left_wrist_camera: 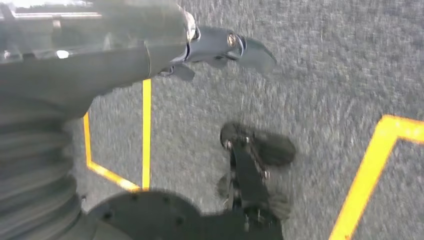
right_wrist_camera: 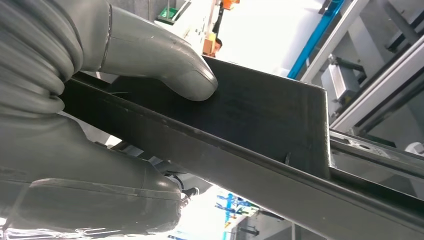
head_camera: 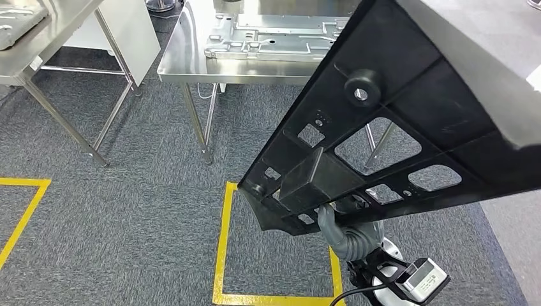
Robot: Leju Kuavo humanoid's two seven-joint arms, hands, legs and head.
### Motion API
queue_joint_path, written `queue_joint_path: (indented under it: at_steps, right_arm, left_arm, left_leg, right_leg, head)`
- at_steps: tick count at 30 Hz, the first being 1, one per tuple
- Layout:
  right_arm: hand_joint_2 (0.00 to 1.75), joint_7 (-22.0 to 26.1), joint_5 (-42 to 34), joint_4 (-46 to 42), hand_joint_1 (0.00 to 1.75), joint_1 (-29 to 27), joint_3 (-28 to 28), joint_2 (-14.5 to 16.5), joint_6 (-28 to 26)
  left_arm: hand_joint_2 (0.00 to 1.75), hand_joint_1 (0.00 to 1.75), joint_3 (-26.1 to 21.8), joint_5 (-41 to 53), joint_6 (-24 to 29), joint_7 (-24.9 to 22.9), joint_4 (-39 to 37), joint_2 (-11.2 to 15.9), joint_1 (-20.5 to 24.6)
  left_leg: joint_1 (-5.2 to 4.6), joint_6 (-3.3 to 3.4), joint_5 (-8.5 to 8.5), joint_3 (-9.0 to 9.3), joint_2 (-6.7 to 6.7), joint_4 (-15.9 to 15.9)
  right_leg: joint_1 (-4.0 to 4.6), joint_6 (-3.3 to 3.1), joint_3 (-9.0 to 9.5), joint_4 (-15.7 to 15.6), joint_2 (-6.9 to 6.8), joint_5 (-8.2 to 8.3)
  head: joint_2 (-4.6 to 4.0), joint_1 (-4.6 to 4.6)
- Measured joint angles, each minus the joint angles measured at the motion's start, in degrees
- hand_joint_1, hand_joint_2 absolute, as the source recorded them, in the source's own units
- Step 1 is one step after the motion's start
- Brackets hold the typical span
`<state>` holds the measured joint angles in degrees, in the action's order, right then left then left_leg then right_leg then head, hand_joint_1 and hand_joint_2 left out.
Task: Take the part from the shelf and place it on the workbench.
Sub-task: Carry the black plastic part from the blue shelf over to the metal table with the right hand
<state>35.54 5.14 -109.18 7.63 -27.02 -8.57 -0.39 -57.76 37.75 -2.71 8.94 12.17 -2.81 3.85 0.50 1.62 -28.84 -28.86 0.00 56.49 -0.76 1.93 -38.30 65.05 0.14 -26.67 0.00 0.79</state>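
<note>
A large black plastic part [head_camera: 408, 127], a flat frame with cut-outs and a boxy block, hangs tilted close in front of me in the head view. My right hand [head_camera: 348, 233] grips it from below at its lower edge. In the right wrist view the thumb [right_wrist_camera: 160, 65] presses on the part's dark wall [right_wrist_camera: 260, 115]. The steel workbench [head_camera: 185, 60] stands ahead, beyond the part, with a flat metal plate [head_camera: 274, 38] lying on it. My left hand [left_wrist_camera: 220, 47] hangs over the carpet, its fingers stretched out and holding nothing.
A second steel table [head_camera: 57, 32] stands at the far left with a grey tray on it. Yellow tape squares [head_camera: 223, 242] mark the grey carpet just before the workbench legs [head_camera: 198, 121]. A grey slab [head_camera: 485, 44] fills the upper right corner.
</note>
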Motion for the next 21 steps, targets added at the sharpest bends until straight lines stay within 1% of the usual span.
queue_joint_path:
  at_steps: [1, 2, 3, 4, 5, 6, 7, 8, 9, 10, 11, 12, 13, 14, 16, 17, 18, 19, 20, 21]
  right_arm:
    - [1.75, 0.0, -0.02, 0.02, 1.75, 0.02, 0.0, -0.03, 0.0]
    - [1.75, 0.01, -0.06, 0.03, 1.75, 0.04, -0.01, -0.06, -0.01]
    - [1.75, 0.01, -0.1, 0.02, 1.75, 0.04, -0.02, -0.1, -0.02]
    - [1.75, 0.02, -0.16, 0.02, 1.75, 0.04, -0.04, -0.14, -0.05]
    - [1.75, 0.02, -0.2, -0.01, 1.75, 0.04, -0.05, -0.16, -0.09]
    - [1.75, 0.03, -0.21, -0.04, 1.75, 0.07, -0.06, -0.19, -0.13]
    - [1.75, 0.03, -0.23, -0.06, 1.75, 0.2, -0.07, -0.2, -0.17]
    - [1.75, 0.02, -0.24, -0.07, 1.75, 0.35, -0.08, -0.19, -0.2]
    - [1.75, 0.01, -0.25, -0.07, 1.75, 0.51, -0.1, -0.19, -0.24]
    - [1.75, -0.02, -0.28, -0.05, 1.75, 0.64, -0.11, -0.19, -0.3]
    - [1.75, -0.03, -0.33, -0.03, 1.75, 0.68, -0.14, -0.19, -0.38]
    - [1.75, -0.04, -0.47, -0.01, 1.75, 0.69, -0.15, -0.2, -0.51]
    - [1.75, -0.04, -0.68, 0.0, 1.75, 0.7, -0.15, -0.22, -0.64]
    - [1.75, -0.04, -0.94, 0.0, 1.75, 0.73, -0.16, -0.26, -0.76]
    - [1.75, -0.03, -1.56, 0.03, 1.75, 0.79, -0.16, -0.37, -0.98]
    - [1.75, 0.02, -1.88, 0.05, 1.75, 0.83, -0.17, -0.42, -1.07]
    - [1.75, 0.14, -2.27, 0.05, 1.75, 0.84, -0.18, -0.45, -1.16]
    - [1.75, 0.38, -2.67, 0.03, 1.75, 0.85, -0.18, -0.48, -1.27]
    - [1.75, 0.73, -3.04, -0.08, 1.75, 0.86, -0.18, -0.51, -1.49]
    - [1.75, 1.1, -3.3, -0.2, 1.75, 0.84, -0.16, -0.58, -1.76]
  left_arm:
    - [1.75, 0.0, -0.01, 0.0, 0.0, 0.01, -0.01, -0.05, 0.02]
    - [1.75, 0.0, -0.01, 0.0, 0.0, 0.02, -0.01, -0.1, 0.08]
    - [1.75, 0.0, -0.01, 0.0, 0.0, 0.03, -0.02, -0.11, 0.14]
    - [1.75, 0.0, -0.02, 0.0, 0.0, 0.05, -0.02, -0.11, 0.19]
    - [1.75, 0.0, -0.02, 0.0, 0.0, 0.05, -0.02, -0.09, 0.24]
    - [1.75, 0.0, -0.03, 0.01, 0.01, 0.08, -0.02, -0.07, 0.3]
    - [1.75, 0.0, -0.03, 0.02, 0.02, 0.12, -0.02, -0.05, 0.37]
    - [1.75, 0.0, -0.03, 0.04, 0.02, 0.16, -0.02, -0.05, 0.46]
    - [1.75, 0.0, -0.03, 0.08, 0.02, 0.2, -0.02, -0.05, 0.49]
    - [1.75, 0.0, -0.03, 0.12, 0.02, 0.22, -0.02, -0.06, 0.45]
    - [1.75, 0.0, -0.04, 0.15, 0.01, 0.22, -0.02, -0.06, 0.34]
    - [1.75, 0.0, -0.05, 0.18, 0.02, 0.22, -0.02, -0.05, 0.23]
    - [1.75, 0.0, -0.06, 0.22, 0.02, 0.22, -0.02, -0.04, 0.14]
    - [1.75, 0.0, -0.07, 0.29, 0.02, 0.25, -0.02, -0.02, 0.09]
    - [1.75, 0.0, -0.13, 0.51, 0.02, 0.35, -0.02, 0.04, -0.08]
    - [1.75, 0.0, -0.17, 0.6, 0.01, 0.41, -0.02, 0.07, -0.15]
    - [1.75, 0.0, -0.21, 0.67, 0.01, 0.48, -0.02, 0.1, -0.23]
    - [1.75, 0.0, -0.24, 0.74, 0.0, 0.54, -0.02, 0.11, -0.23]
    - [1.75, 0.0, -0.26, 0.8, 0.0, 0.62, -0.02, 0.12, -0.18]
    - [1.75, 0.0, -0.26, 0.9, -0.01, 0.7, -0.02, 0.12, -0.15]
  left_leg:
    - [-0.03, -0.24, -0.44, 0.55, -0.02, 0.01]
    - [-0.07, -0.58, -0.86, 0.84, 0.0, -0.04]
    - [-0.13, -0.95, -1.13, 1.1, 0.04, 0.0]
    - [-0.2, -1.33, -1.24, 1.38, 0.1, 0.13]
    - [-0.22, -1.7, -1.38, 1.52, 0.19, 0.39]
    - [-0.19, -1.97, -1.4, 1.48, 0.22, 1.34]
    - [-0.13, -2.21, -1.55, 0.71, 0.23, 3.14]
    - [-0.03, -2.43, -2.07, -0.83, 0.22, 5.98]
    - [0.07, -2.63, -3.01, -3.03, 0.19, 9.56]
    - [0.13, -2.81, -4.44, -5.58, 0.19, 13.13]
    - [0.16, -2.95, -5.89, -7.92, 0.2, 15.86]
    - [0.17, -3.03, -6.82, -9.59, 0.2, 17.04]
    - [0.17, -3.01, -6.71, -10.44, 0.2, 16.48]
    - [0.17, -2.91, -5.28, -10.45, 0.2, 14.22]
    - [0.04, -2.4, 0.84, -9.29, 0.18, 7.25]
    - [-0.1, -2.1, 3.22, -8.71, 0.16, 4.67]
    - [-0.27, -1.74, 4.83, -8.35, 0.13, 3.13]
    - [-0.4, -1.42, 5.06, -8.16, 0.1, 2.68]
    - [-0.38, -1.07, 4.76, -7.7, 0.06, 2.45]
    - [-0.3, -0.72, 4.71, -7.11, 0.0, 2.09]
  right_leg:
    - [0.16, -0.21, 1.18, -3.52, -0.15, 1.44]
    - [0.33, -0.58, 1.98, -5.88, -0.29, 2.19]
    - [0.49, -0.96, 2.27, -6.95, -0.38, 2.14]
    - [0.59, -1.38, 2.38, -7.16, -0.36, 1.6]
    - [0.52, -1.82, 2.78, -7.28, -0.24, 1.68]
    - [0.42, -2.18, 3.35, -7.5, -0.17, 1.53]
    - [0.32, -2.55, 4.04, -7.65, -0.14, 1.2]
    - [0.26, -2.83, 4.73, -7.78, -0.14, 0.88]
    - [0.28, -3.07, 5.28, -7.86, -0.18, 0.47]
    - [0.31, -3.22, 5.76, -7.86, -0.15, 0.02]
    - [0.34, -3.28, 6.3, -7.86, -0.05, -0.46]
    - [0.37, -3.26, 6.94, -7.86, 0.08, -1.01]
    - [0.37, -3.19, 7.71, -7.86, 0.2, -1.61]
    - [0.38, -3.07, 8.59, -7.86, 0.29, -2.26]
    - [0.44, -2.71, 10.22, -7.84, 0.35, -3.66]
    - [0.5, -2.42, 10.77, -7.87, 0.42, -4.26]
    - [0.53, -2.06, 11.18, -8.04, 0.49, -4.76]
    - [0.59, -1.64, 11.54, -8.02, 0.56, -4.92]
    - [0.59, -1.22, 11.69, -7.91, 0.59, -4.88]
    - [0.53, -0.84, 11.61, -7.09, 0.56, -4.62]
  head:
    - [0.0, -0.07]
    - [0.01, -0.1]
    - [0.01, -0.13]
    - [0.01, -0.19]
    - [0.01, -0.19]
    - [0.01, -0.18]
    - [0.01, -0.31]
    - [0.01, -0.38]
    - [0.01, -0.46]
    - [0.01, -0.59]
    - [0.01, -0.59]
    - [0.01, -0.64]
    - [0.0, -0.67]
    - [0.0, -0.67]
    - [0.0, -0.68]
    - [0.0, -0.68]
    - [0.01, -0.72]
    - [0.01, -0.75]
    - [0.01, -0.79]
    - [0.01, -0.81]
